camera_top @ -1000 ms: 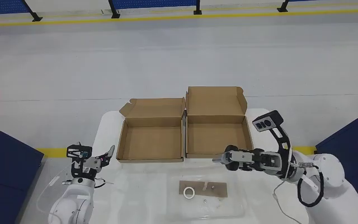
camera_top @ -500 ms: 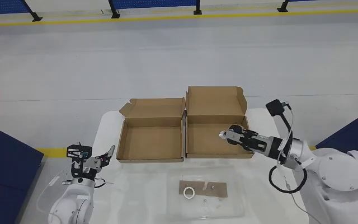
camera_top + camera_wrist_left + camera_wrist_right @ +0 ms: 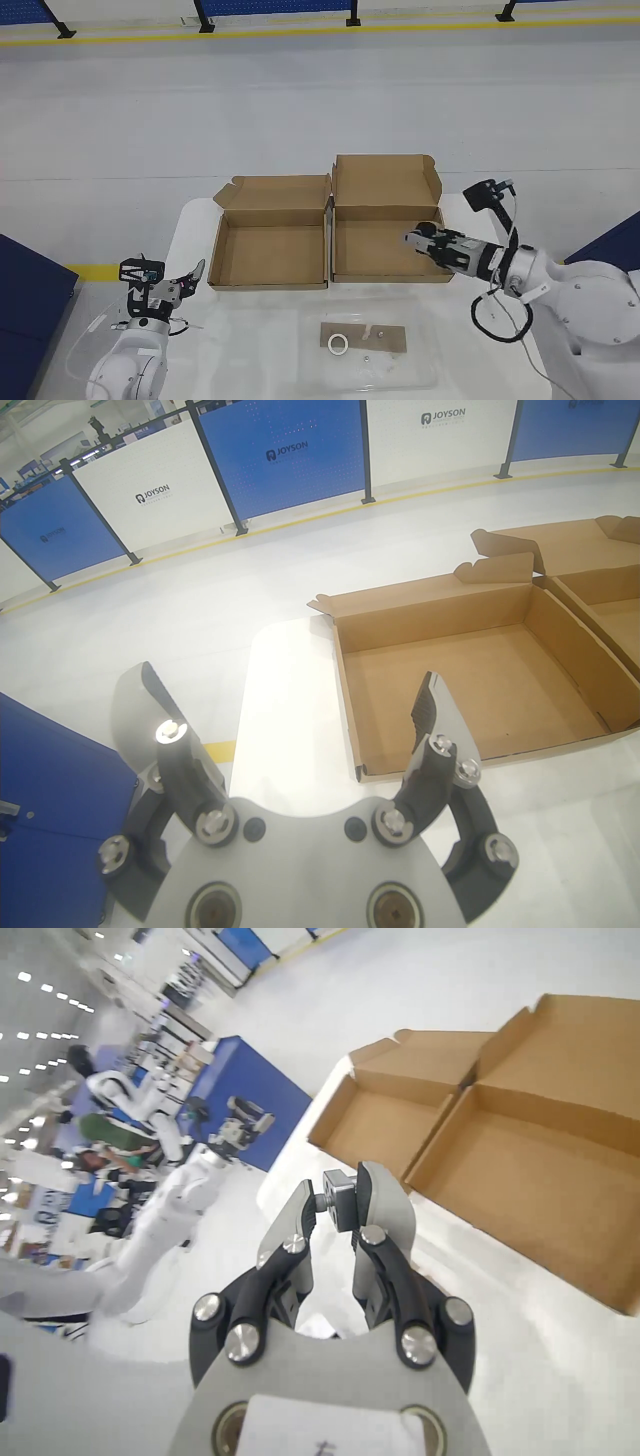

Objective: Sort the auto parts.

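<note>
Cardboard boxes (image 3: pixel 268 255) (image 3: pixel 378 250): two; one metal part (image 3: pixel 339 1207); one ring (image 3: pixel 339 345).

The room is bright all over. Light comes from above: white ceiling lamps (image 3: pixel 24 976) glow in rows. The pale grey floor (image 3: pixel 300 100) and the flat white table (image 3: pixel 250 325) look almost washed out. Soft shadows sit along the inner walls of the open brown cardboard box (image 3: pixel 475 680). A round silver screw (image 3: pixel 170 730) on the left gripper (image 3: pixel 287 687) flashes, and the small silver metal block (image 3: pixel 342 1208) pinched in the right gripper (image 3: pixel 336 1183) gleams. Straight lines bend near the wrist views' edges.
</note>
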You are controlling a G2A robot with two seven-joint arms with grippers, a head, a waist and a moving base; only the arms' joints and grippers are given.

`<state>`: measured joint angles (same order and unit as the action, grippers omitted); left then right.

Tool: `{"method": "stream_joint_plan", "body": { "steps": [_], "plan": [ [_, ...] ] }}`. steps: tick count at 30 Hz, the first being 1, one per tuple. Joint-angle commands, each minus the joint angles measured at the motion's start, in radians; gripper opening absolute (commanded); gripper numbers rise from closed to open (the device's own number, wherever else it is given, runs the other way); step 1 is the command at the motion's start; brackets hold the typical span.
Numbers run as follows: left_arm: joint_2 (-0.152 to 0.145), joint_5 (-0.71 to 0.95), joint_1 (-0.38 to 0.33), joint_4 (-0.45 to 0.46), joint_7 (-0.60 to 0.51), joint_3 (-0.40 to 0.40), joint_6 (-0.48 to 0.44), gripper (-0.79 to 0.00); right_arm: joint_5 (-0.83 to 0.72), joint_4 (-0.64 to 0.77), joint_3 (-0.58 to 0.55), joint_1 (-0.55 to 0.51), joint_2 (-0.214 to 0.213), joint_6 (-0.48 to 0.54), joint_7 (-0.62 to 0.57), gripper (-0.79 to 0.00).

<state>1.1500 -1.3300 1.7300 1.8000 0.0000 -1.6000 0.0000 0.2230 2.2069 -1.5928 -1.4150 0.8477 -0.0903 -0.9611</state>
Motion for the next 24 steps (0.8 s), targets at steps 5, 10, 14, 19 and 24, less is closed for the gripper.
{"method": "stream_joint_plan", "body": {
  "steps": [5,10,14,19,24],
  "plan": [
    [0.0,0.0,0.0,0.0,0.0,0.0,0.0,0.0,0.248,-0.098,0.187,0.156,0.007,-0.038,-0.019,-0.785],
    [0.0,0.0,0.0,0.0,0.0,0.0,0.0,0.0,0.384,-0.245,0.393,0.322,0.033,-0.083,-0.039,-0.785],
    [0.0,0.0,0.0,0.0,0.0,0.0,0.0,0.0,0.451,-0.374,0.542,0.438,0.067,-0.14,-0.051,-0.785],
    [0.0,0.0,0.0,0.0,0.0,0.0,0.0,0.0,0.52,-0.51,0.68,0.534,0.107,-0.185,-0.049,-0.785],
    [0.0,0.0,0.0,0.0,0.0,0.0,0.0,0.0,0.539,-0.663,0.783,0.594,0.149,-0.195,-0.03,-0.785]
  ]
}}
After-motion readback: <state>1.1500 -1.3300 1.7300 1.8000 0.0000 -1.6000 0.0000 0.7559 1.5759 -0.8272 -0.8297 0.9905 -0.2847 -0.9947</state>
